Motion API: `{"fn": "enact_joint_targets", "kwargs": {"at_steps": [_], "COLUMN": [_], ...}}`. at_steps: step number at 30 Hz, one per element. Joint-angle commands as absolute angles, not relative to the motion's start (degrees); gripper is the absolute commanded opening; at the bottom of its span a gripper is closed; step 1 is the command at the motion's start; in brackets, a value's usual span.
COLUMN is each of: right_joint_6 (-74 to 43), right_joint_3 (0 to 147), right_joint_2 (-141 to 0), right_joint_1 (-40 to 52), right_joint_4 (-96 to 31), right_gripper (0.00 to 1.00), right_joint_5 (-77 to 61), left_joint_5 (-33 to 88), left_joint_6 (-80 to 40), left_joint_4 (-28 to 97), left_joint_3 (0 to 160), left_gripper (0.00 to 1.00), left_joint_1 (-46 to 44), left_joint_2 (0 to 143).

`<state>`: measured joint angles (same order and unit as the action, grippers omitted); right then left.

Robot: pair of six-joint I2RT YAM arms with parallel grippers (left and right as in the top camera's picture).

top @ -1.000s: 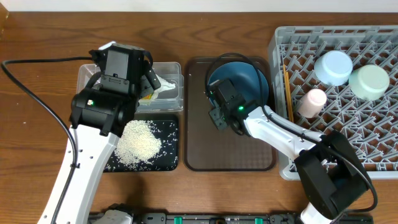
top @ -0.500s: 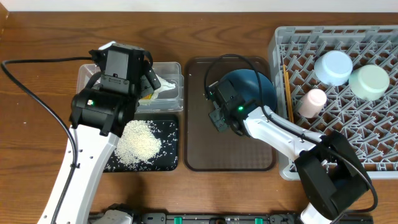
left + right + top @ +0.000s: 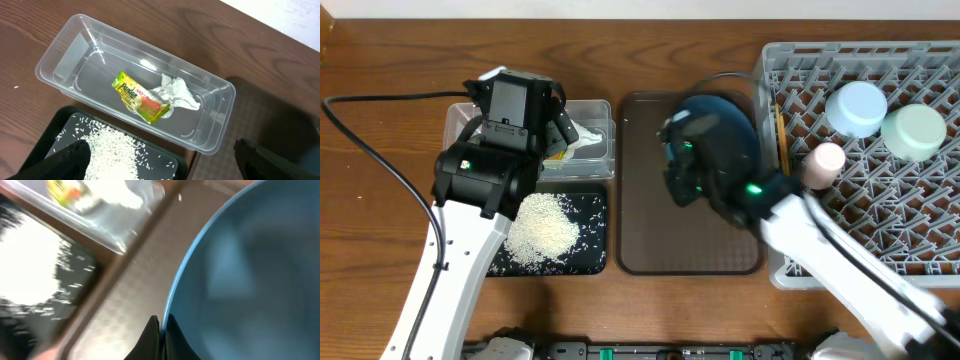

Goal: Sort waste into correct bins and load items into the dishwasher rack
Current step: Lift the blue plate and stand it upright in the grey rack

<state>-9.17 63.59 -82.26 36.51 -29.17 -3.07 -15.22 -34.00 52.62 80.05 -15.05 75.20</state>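
Now the large dark blue bowl is off the flat of the brown serving tray: it hangs tilted over the tray's far right corner, its right side just beside the left wall of the dishwasher rack. A second ago it lay on the far part of the tray with the right gripper narrowly parted at its left rim. Since then the jaws have pinched together on that rim, as the right wrist view shows, and the bowl has shifted to the right. The right arm is smeared with motion in the overhead view, so I judge the carry to the rack is under way.

In the rack already are the small light blue bowl, the small mint green bowl and the pale pink cup, with the chopsticks along its left edge. The dark bowl looks like the last item to load.

On the left nothing has changed. The left gripper hovers spread wide and empty over the clear tub, which holds the snack wrapper and the white tissue. The rice lies heaped on the black tray just nearer, so sorting appears finished
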Motion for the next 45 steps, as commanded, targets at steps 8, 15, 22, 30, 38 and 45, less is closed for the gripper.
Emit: {"fn": "enact_joint_targets", "kwargs": {"at_steps": [8, 15, 22, 30, 38, 45], "right_joint_6": [-21.58, -23.77, -17.47, -6.50, 4.47, 10.09], "right_joint_3": [64.16, 64.14, 63.94, 63.94, 63.94, 63.94], "right_joint_2": [-56.84, -51.79, -54.70, -62.30, -70.76, -74.72], "right_joint_1": [19.22, -2.09, -19.18, -29.04, -33.71, -36.03], "right_joint_4": [-38.54, -45.71, -49.67, -57.87, -65.80, -69.71], "right_gripper": [0.01, 0.01, 0.01, 0.01, 0.01, 0.01], "right_joint_5": [-20.86, -43.81, -64.86, -72.82, -74.22, -73.60], "left_joint_5": [-16.16, -16.16, -16.16, -16.16, -16.16, -16.16], "left_joint_6": [-33.01, -33.01, -33.01, -33.01, -33.01, -33.01], "left_joint_4": [52.90, 52.90, 52.90, 52.90, 52.90, 52.90], "left_joint_3": [80.14, 80.14, 80.14, 80.14, 80.14, 80.14], "left_gripper": [0.95, 0.95, 0.95, 0.95, 0.95, 0.95], "left_joint_1": [-14.79, -14.79, -14.79, -14.79, -14.79, -14.79], "left_joint_2": [74.91, 74.91, 74.91, 74.91, 74.91, 74.91]}}
